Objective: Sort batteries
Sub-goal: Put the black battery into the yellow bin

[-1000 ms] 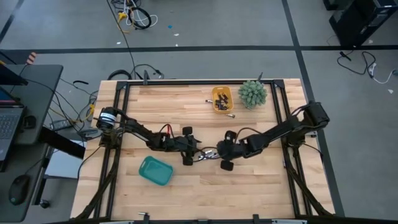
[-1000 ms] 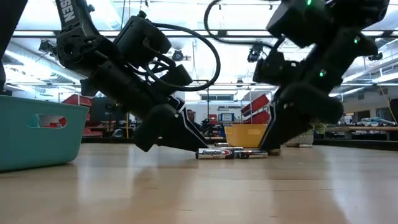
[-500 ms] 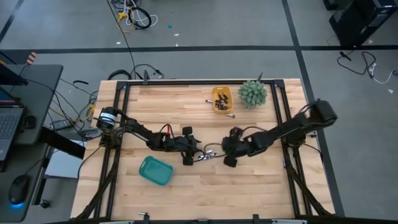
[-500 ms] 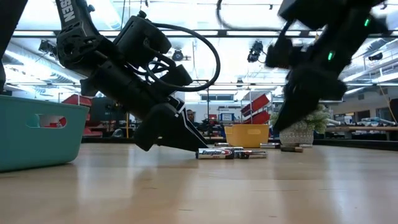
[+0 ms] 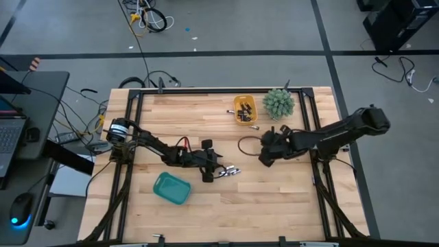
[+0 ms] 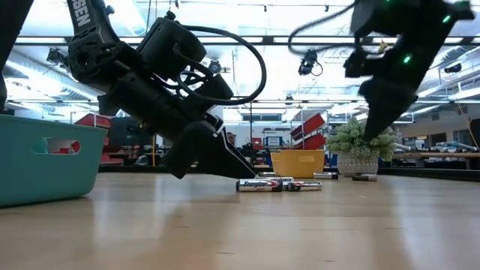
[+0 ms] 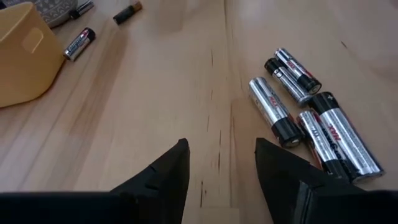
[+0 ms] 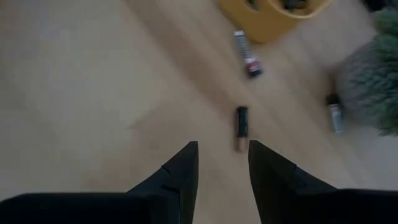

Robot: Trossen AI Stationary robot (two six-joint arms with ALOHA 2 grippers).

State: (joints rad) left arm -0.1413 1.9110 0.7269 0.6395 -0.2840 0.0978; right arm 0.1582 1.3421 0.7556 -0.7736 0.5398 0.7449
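Note:
A cluster of several batteries (image 7: 298,121) lies on the wooden table, black-and-silver cells side by side (image 6: 277,184) (image 5: 230,171). My left gripper (image 7: 221,171) (image 5: 218,169) stands open just left of them, tips low at the table with only bare wood between its fingers. My right gripper (image 8: 221,165) (image 5: 266,145) hangs open above the table (image 6: 377,124), right of the cluster. One small dark battery (image 8: 241,127) lies on the wood ahead of it. Two more loose cells (image 8: 247,53) (image 8: 334,113) lie near the yellow tray (image 5: 245,110).
The yellow tray (image 7: 18,56) at the far side holds several batteries. A small potted plant (image 5: 278,103) stands to its right. A teal tray (image 5: 171,188) sits near the front left. Loose cells (image 7: 79,43) (image 7: 127,11) lie by the yellow tray.
My right gripper has risen from the table beside the battery cluster and gone toward the table's right and far edges, nearer the plant, rolling and tipping as it went. Its fingers stay open and carry nothing. The cluster lies where it was.

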